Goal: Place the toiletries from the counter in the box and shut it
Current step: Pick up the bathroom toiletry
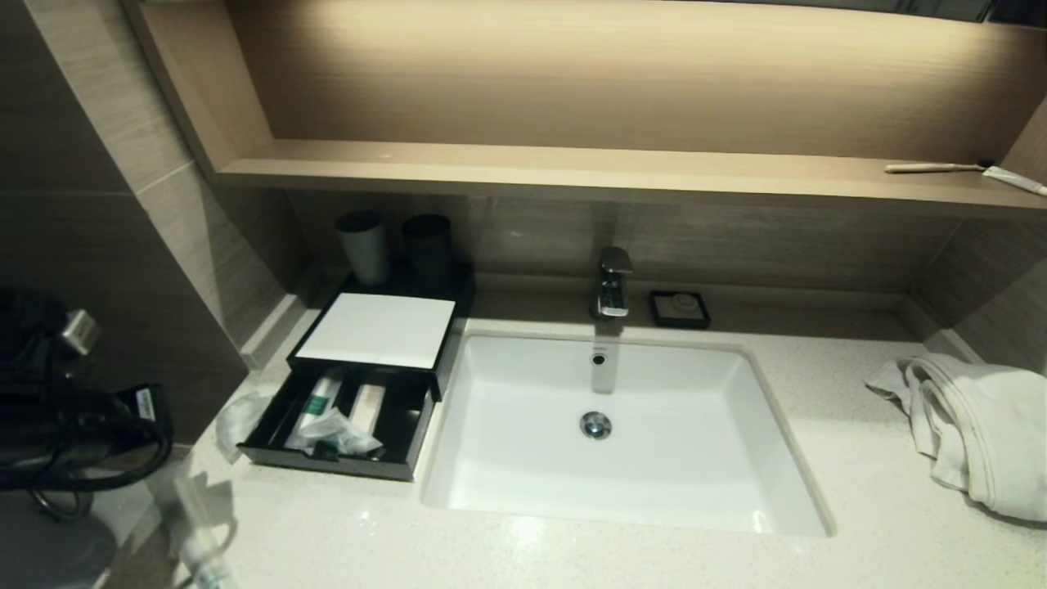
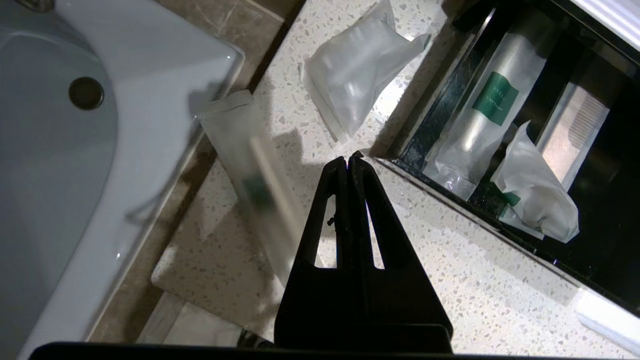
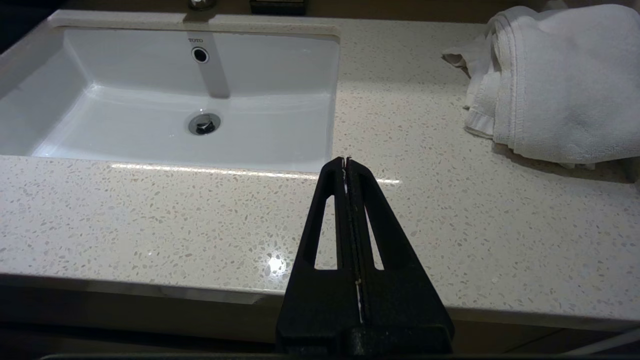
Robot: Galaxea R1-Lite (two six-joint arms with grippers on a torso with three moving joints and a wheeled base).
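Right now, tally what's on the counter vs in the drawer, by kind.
Packets on counter: 1, soft pack
Packets in drawer: 3, tube pack, crumpled pack, comb pack
Cups: 2
Soap dish: 1
Towel: 1
Total: 8

I see the worktop (image 3: 150, 220) as speckled polished stone, glossy under the light. The sink basin (image 1: 523, 458) looks like smooth glazed ceramic, its tap (image 1: 613, 282) shiny metal. The soft bundle (image 2: 357, 65) wears crinkled clear plastic. The towel (image 3: 560, 85) is rough white cloth; the shelf (image 1: 572, 168) matt wood.
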